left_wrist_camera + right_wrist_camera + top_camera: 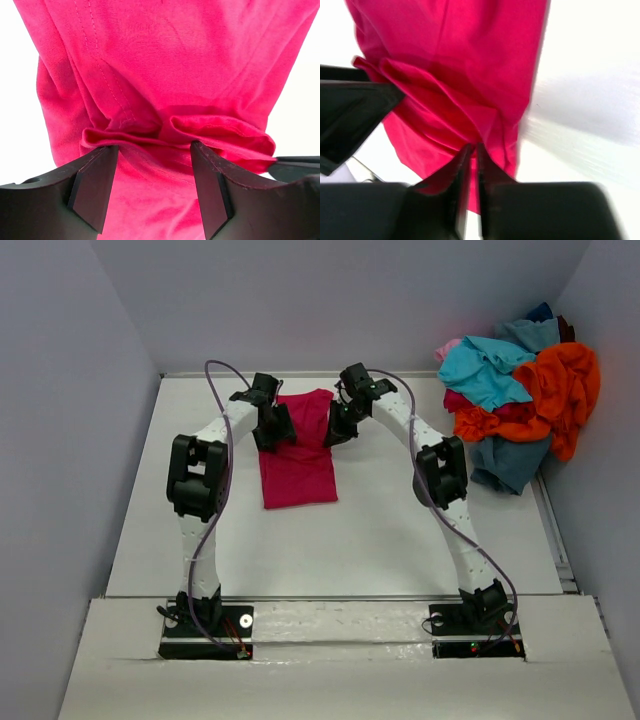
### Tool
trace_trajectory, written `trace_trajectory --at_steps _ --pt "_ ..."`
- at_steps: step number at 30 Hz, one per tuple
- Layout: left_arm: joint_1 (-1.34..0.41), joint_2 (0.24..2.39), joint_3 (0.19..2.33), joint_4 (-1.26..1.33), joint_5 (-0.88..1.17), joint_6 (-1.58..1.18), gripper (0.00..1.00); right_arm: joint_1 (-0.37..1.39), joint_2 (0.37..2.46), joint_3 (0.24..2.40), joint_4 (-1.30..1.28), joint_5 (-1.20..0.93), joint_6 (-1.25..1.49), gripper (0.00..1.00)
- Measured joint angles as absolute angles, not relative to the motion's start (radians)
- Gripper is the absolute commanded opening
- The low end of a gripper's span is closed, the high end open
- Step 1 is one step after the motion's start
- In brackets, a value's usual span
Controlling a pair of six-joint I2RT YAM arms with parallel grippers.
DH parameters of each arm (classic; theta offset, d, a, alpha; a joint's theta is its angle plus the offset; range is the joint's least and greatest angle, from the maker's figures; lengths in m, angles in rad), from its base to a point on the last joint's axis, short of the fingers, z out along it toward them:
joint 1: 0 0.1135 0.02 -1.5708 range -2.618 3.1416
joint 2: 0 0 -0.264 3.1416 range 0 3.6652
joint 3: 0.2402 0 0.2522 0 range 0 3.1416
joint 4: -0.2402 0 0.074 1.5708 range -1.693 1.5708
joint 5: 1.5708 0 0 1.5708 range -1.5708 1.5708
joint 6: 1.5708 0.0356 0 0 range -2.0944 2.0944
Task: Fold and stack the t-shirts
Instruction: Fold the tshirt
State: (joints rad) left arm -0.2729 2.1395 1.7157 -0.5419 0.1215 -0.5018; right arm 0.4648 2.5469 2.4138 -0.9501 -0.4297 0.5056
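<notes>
The crimson-magenta t-shirt point(298, 475) is plain soft cloth, folded lengthwise into a narrow strip. It lies on the white tabletop point(380, 540) with its near end flat and square. Its far end is gathered into rumpled ridges, and a stitched hem shows in the left wrist view.

Both arms reach to that far end. The left end effector point(154, 155) stands over the strip's left side with its fingers point(95, 185) spread. A bunched fold of the cloth runs across just beyond their tips, and flat cloth shows in the gap between them.

The right end effector point(474, 150) is at the strip's right edge with its fingers pressed almost together. The view is blurred, but they appear to pinch a thin fold of the crimson cloth.

A pile of other t-shirts point(520, 400) in orange, turquoise, pink and dark blue sits at the far right corner, well apart from both arms.
</notes>
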Motion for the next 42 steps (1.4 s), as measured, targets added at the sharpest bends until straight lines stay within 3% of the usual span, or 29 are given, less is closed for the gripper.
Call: trace_trajectory --at_steps 7,10,12,13,16,19,34,38,42 --pt "-0.273 2.146 1.716 -0.543 0.115 -0.502 0.71 0.459 2.565 2.432 -0.91 -0.454 0.521 0.07" --pt "-0.27 2.147 1.716 -0.544 0.11 -0.502 0.7 0.456 2.581 2.434 -0.902 -0.46 0.525 0.14" --pt "-0.267 2.146 1.716 -0.544 0.104 -0.502 0.7 0.453 2.59 2.434 -0.898 -0.465 0.532 0.3" --pt "-0.266 2.147 1.716 -0.544 0.101 -0.502 0.7 0.451 2.594 2.434 -0.895 -0.467 0.537 0.42" --pt "-0.26 2.146 1.716 -0.544 0.094 -0.502 0.7 0.441 2.597 2.434 -0.887 -0.471 0.547 0.56" --pt "-0.248 2.146 1.71 -0.543 0.084 -0.502 0.7 0.429 2.597 2.44 -0.88 -0.468 0.54 0.8" --pt "-0.22 2.136 1.667 -0.525 0.057 -0.506 0.7 0.407 2.515 2.352 -0.876 -0.444 0.494 0.78" --pt "-0.22 2.104 1.665 -0.525 0.052 -0.495 0.7 0.407 2.445 2.293 -0.879 -0.445 0.489 0.66" --pt "-0.226 2.054 1.665 -0.538 0.051 -0.484 0.7 0.408 2.39 2.258 -0.881 -0.455 0.491 0.38"
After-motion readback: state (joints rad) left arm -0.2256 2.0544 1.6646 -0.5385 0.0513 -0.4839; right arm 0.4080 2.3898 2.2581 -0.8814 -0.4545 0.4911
